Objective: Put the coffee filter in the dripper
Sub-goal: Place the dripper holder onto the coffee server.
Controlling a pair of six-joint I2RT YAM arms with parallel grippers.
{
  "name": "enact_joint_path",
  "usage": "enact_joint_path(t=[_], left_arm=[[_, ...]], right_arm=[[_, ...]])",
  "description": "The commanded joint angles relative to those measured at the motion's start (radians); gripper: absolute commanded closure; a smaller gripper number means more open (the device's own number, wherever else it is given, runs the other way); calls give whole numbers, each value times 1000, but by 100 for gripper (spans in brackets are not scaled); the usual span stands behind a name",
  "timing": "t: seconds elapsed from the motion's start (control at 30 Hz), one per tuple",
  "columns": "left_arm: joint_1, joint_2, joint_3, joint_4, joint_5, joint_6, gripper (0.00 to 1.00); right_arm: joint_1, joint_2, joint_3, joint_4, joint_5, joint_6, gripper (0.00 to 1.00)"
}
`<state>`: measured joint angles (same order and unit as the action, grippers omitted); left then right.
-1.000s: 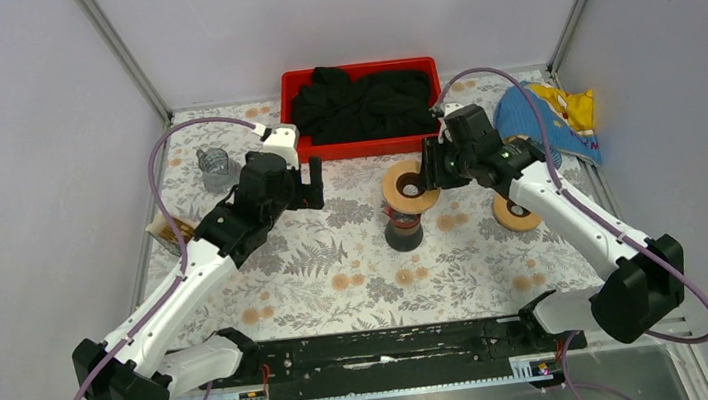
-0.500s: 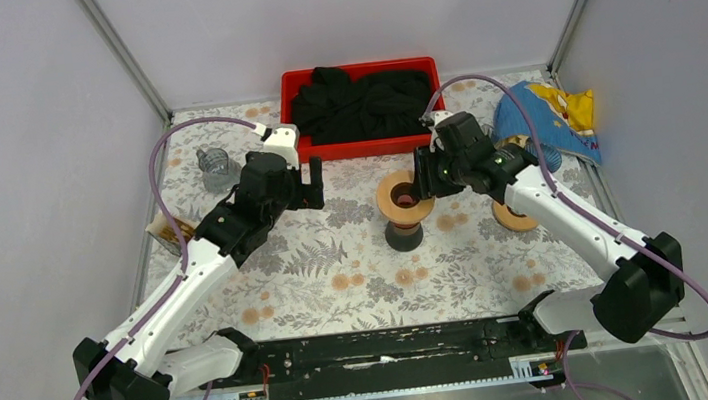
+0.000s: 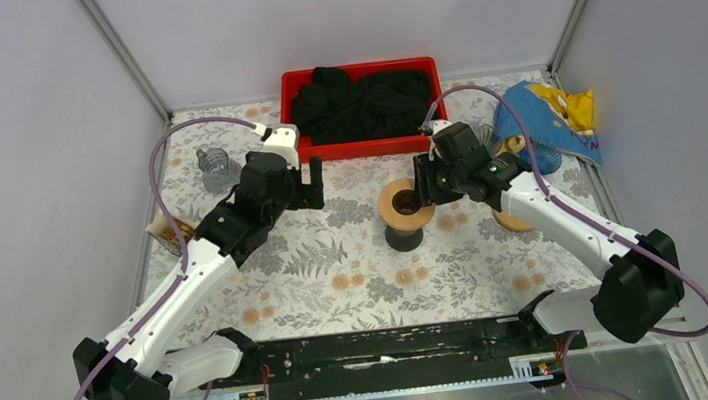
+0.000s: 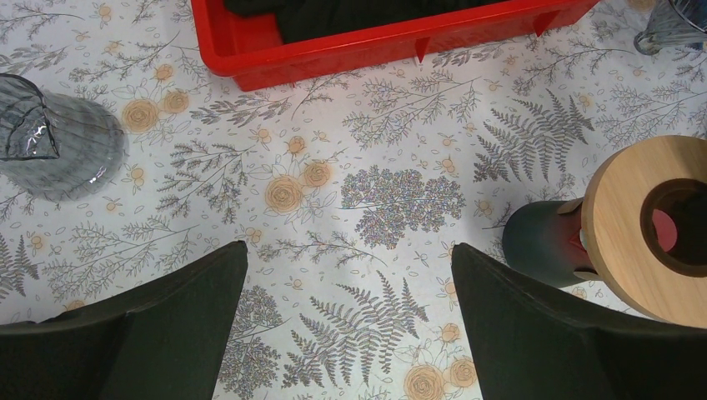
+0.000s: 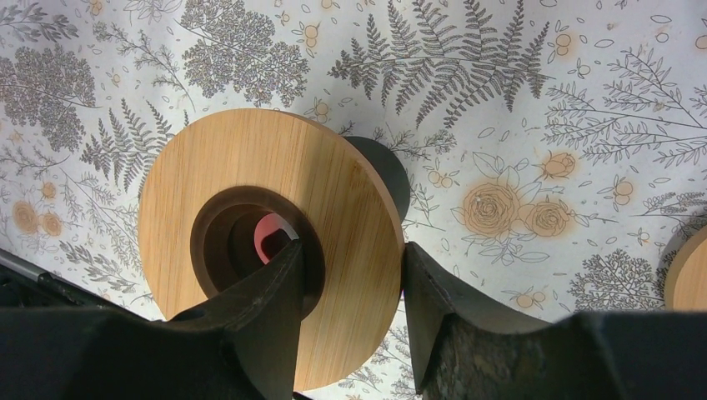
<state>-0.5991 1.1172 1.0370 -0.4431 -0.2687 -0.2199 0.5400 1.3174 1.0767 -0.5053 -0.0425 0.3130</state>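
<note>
At the left table edge a brown item, possibly the coffee filter (image 3: 168, 231), is half hidden by the left arm, and the glass jug (image 4: 58, 146) is seen nearby. The left gripper (image 4: 350, 267) is held wide open above the tablecloth (image 4: 333, 133). The wooden ring (image 5: 275, 242), seated on a dark cup (image 4: 542, 242), is clamped by the right gripper (image 5: 350, 287) — one finger in the hole, one outside the rim.

Right gripper (image 3: 421, 192) at wooden ring (image 3: 397, 209), tray (image 3: 364, 146) behind
</note>
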Motion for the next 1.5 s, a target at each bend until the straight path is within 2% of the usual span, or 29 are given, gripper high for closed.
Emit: enact_joint_path(t=[0.0,0.27,0.43,0.8,1.03,1.23,1.47], left_arm=[[5,2,15,32,0,-15,0],[5,4,14,32,1,-13,0],[5,5,17,32,6,-13,0],[5,1,17,31,8,-10,0],[5,-13,15,32,3,-10,0],[5,-39,18,20,-21,-5,0],[5,-123,-1,4,-73,8,0]], right_arm=[[12,-17,-15,89,18,8,58],[12,5,-41,115,6,8,55],[12,6,-45,117,5,7,50],[12,-15,-36,122,-7,8,28],[13,-62,-5,105,22,-3,19],[11,-85,44,62,115,-43,13],[1,-96,74,15,328,-101,1]])
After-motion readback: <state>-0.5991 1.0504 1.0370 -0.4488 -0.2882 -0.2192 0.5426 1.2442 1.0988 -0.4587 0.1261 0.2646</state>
